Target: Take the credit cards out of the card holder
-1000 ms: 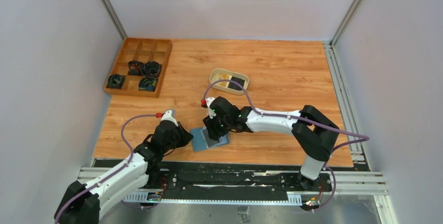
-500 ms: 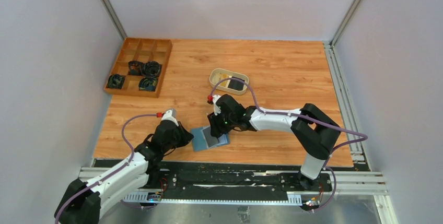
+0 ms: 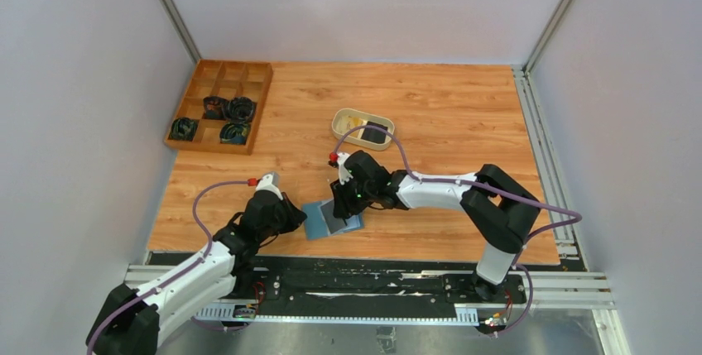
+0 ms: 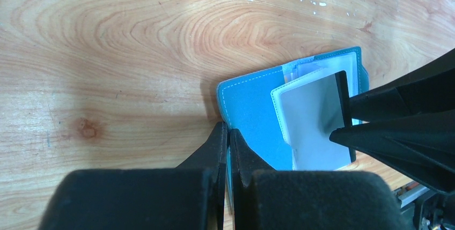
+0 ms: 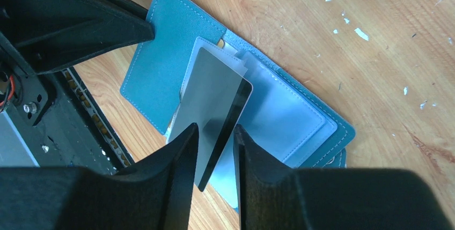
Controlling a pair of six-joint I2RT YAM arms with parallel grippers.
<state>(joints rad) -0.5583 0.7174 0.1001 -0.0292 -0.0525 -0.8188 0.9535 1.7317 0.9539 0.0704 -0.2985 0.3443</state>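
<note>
Card holder open on worktop, left claw clamped on its floppy cover edge; right claw apart astride the black card poking out, looks stiff and slick, I'd pinch its flat faces

The left arm stretches low and forward, and the left jaws are pressed tight together. The right arm bends across, wrist tipped down. The right jaws stand a little apart, near the left jaws.

card holder by the near edge (lying open), dish behind it, tray back-left
</note>
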